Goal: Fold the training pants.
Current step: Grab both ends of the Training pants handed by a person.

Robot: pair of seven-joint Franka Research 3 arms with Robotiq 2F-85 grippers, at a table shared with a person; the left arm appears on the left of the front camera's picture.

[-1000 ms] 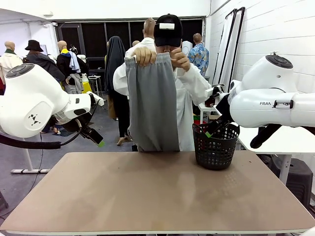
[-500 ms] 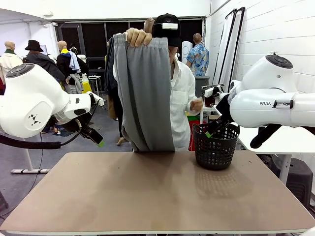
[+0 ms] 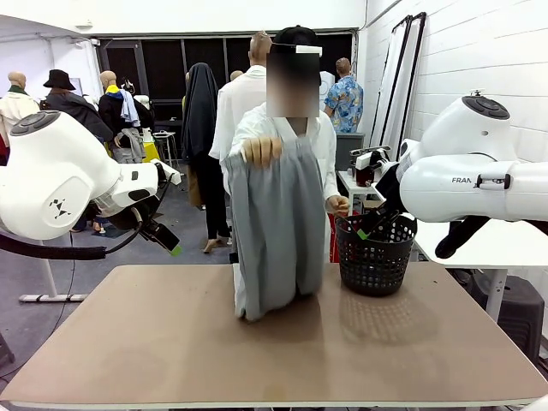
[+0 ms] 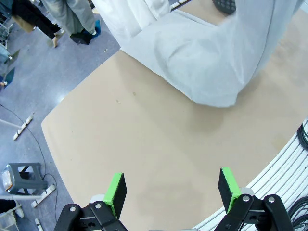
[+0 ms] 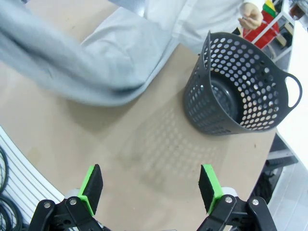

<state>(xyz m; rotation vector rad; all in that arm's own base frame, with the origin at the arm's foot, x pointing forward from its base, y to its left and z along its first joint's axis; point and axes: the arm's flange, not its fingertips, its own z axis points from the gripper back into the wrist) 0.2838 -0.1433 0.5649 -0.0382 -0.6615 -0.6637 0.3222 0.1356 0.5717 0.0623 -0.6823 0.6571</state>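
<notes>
Jaws, left gripper (image 4: 171, 186): spread wide, green pads (image 4: 115, 191) facing each other with nothing between them and nothing touched. It hangs in the air above the table (image 3: 171, 351), on the robot's own left, well apart from the cloth.

Jaws, right gripper (image 5: 149, 185): likewise spread wide, holding nothing and touching nothing. It hangs above the table on the robot's right; in its wrist view the basket lies ahead and to the upper right, apart from the fingers.

Training pants (image 3: 276, 227): light grey, soft, held up at the gathered waistband by one hand (image 3: 261, 151) of the person at the far side. The cloth hangs down from that hand. Its lower end hangs free in the air over the far middle of the table (how the legs are layered cannot be made out). It hangs just to the left of the basket as the front view shows it, close to it, though contact cannot be told.

Basket (image 3: 373, 267): black, perforated wall, two handles, upright on the far right part of the table.

Person's other hand (image 3: 339, 205): held at waist height between the pants and the basket's rim, above the table's far edge.

Table: plain brown top, rounded corners.
</notes>
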